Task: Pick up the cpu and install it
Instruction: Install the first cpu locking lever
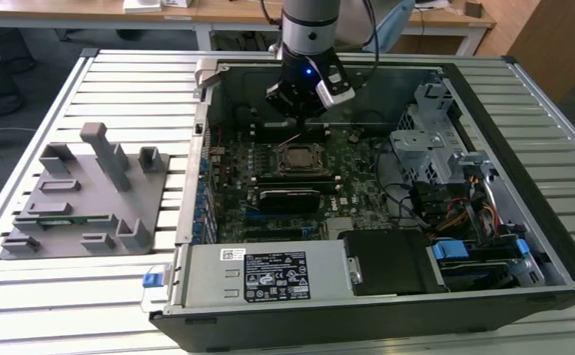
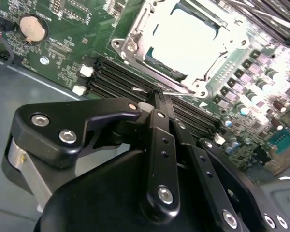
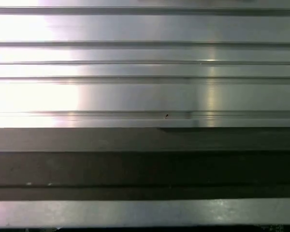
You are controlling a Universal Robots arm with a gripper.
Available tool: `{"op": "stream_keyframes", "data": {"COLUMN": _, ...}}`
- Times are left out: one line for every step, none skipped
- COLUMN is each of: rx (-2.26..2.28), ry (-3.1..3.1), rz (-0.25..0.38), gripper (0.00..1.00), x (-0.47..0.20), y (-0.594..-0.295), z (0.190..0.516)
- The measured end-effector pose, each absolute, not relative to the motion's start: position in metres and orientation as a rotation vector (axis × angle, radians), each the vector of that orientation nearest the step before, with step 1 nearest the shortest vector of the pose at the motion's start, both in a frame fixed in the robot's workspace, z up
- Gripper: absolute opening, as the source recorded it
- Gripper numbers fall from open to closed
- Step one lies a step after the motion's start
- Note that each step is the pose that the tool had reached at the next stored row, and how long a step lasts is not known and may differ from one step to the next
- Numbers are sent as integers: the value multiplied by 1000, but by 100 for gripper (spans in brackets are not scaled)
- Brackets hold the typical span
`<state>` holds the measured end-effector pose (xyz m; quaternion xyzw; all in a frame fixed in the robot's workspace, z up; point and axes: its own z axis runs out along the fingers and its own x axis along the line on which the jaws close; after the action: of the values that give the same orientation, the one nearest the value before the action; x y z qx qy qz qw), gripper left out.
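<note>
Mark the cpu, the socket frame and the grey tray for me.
cpu point(image 2: 186, 41), second wrist view, bright metal top.
socket frame point(image 2: 130, 46), second wrist view, metal corner by a screw.
grey tray point(image 1: 46, 218), exterior view, flat base.

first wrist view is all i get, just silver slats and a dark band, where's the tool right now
Observer: In the exterior view the tool hangs inside the open black computer case, low over the green motherboard and just beyond the dark metal-framed socket.
Operator: is the cpu in the tool
Observer: No. In the second wrist view the tool is shut with no chip in it, and the small silvery-white square cpu lies inside the socket's frame.
</note>
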<state>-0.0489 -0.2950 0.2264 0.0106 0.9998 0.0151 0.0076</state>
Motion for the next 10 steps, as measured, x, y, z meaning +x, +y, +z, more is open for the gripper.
{"op": "stream_keyframes", "data": {"rx": 33, "ry": 3126, "rz": 47, "gripper": 11, "x": -47, "y": -295, "z": 226}}
{"op": "stream_keyframes", "data": {"rx": 33, "ry": 3126, "rz": 47, "gripper": 11, "x": -46, "y": -295, "z": 225}}
{"op": "stream_keyframes", "data": {"rx": 33, "ry": 3126, "rz": 47, "gripper": 11, "x": -45, "y": -295, "z": 224}}
{"op": "stream_keyframes", "data": {"rx": 33, "ry": 3126, "rz": 47, "gripper": 11, "x": -43, "y": -295, "z": 223}}
{"op": "stream_keyframes", "data": {"rx": 33, "ry": 3126, "rz": 47, "gripper": 11, "x": -42, "y": -295, "z": 222}}
{"op": "stream_keyframes", "data": {"rx": 33, "ry": 3126, "rz": 47, "gripper": 11, "x": -41, "y": -295, "z": 220}}
{"op": "stream_keyframes", "data": {"rx": 33, "ry": 3126, "rz": 47, "gripper": 11, "x": -40, "y": -294, "z": 219}}
{"op": "stream_keyframes", "data": {"rx": 33, "ry": 3126, "rz": 47, "gripper": 11, "x": -40, "y": -294, "z": 218}}
{"op": "stream_keyframes", "data": {"rx": 33, "ry": 3126, "rz": 47, "gripper": 11, "x": -40, "y": -294, "z": 217}}
{"op": "stream_keyframes", "data": {"rx": 33, "ry": 3126, "rz": 47, "gripper": 11, "x": -39, "y": -294, "z": 216}}
